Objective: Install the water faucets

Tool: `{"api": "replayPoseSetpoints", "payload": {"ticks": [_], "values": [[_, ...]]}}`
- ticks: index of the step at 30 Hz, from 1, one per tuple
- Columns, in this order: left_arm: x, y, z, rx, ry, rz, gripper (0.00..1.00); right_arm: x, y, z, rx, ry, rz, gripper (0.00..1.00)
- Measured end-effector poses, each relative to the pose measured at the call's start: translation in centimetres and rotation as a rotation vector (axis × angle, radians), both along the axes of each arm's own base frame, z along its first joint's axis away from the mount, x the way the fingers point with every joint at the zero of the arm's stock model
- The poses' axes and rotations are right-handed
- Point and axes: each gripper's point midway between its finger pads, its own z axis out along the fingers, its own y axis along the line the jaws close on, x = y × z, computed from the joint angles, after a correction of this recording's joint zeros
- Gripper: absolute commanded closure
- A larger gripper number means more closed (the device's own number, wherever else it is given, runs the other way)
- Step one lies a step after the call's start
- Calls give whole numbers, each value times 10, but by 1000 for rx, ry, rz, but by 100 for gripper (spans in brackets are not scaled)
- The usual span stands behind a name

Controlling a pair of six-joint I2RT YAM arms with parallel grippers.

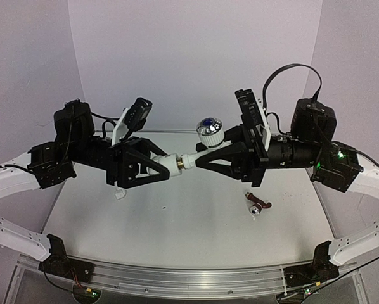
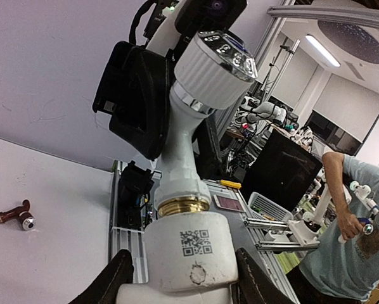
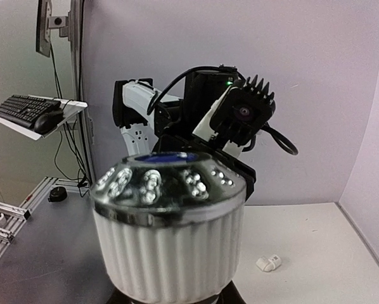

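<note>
I've got the left end effector [image 1: 154, 163] clenched on a white elbow fitting [image 2: 191, 253], up above the desk [image 1: 177, 221]. The right end effector [image 1: 201, 158] is grasping the water faucet [image 1: 208, 130], brass end touching the fitting. A brown tap [image 1: 258, 206] lies on the desk, right of the fitting.

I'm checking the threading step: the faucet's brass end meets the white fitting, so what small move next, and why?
Probably roll the right gripper to screw the faucet in: its brass thread shows outside the white fitting, which the left gripper holds.
</note>
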Motion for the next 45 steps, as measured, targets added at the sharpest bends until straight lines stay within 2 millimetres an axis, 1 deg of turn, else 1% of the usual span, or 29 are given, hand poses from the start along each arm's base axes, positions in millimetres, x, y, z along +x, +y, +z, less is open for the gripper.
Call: {"api": "replayPoseSetpoints", "payload": {"ticks": [13,16,20,22,23,25,26,27,28,30,31,32,33,35,38,39,41,42,44,45], "values": [[-7,1,-14,62,-104,58,100,-3,6,-9,-33,246,33,100],[-3,0,-18,69,-165,101,100,4,9,-12,-36,351,4,100],[8,-2,-23,83,-239,175,100,16,12,-18,-39,470,-41,100],[9,-2,-26,90,-275,186,100,22,13,-22,-41,534,-61,100],[13,0,-24,88,-293,217,97,25,12,-23,-40,558,-61,100],[16,1,-24,92,-315,240,78,28,14,-22,-34,579,-59,100],[16,1,-25,97,-317,243,64,29,13,-23,-35,581,-60,100],[17,1,-26,101,-319,248,55,31,13,-24,-36,580,-61,100],[17,1,-26,102,-320,251,44,31,13,-23,-36,577,-60,100],[20,1,-26,105,-329,272,31,34,12,-25,-40,573,-67,100],[22,1,-26,109,-320,285,13,37,12,-26,-42,567,-74,100],[25,2,-26,111,-321,301,3,41,11,-27,-45,557,-83,100],[27,3,-25,113,-320,316,0,43,11,-27,-44,545,-87,100],[30,6,-22,109,-310,344,0,47,9,-25,-46,510,-99,100],[33,18,-7,76,-287,404,0,50,6,-17,-37,429,-106,100],[34,20,-5,72,-283,414,0,50,6,-15,-34,406,-107,100],[36,29,5,49,-249,454,0,50,3,-7,-23,306,-114,100],[37,32,8,45,-238,469,0,50,1,-5,-20,270,-121,100],[44,36,11,44,-183,517,0,50,-6,5,-2,125,-142,100],[46,36,10,47,-164,529,0,49,-8,8,3,83,-145,100]]}}
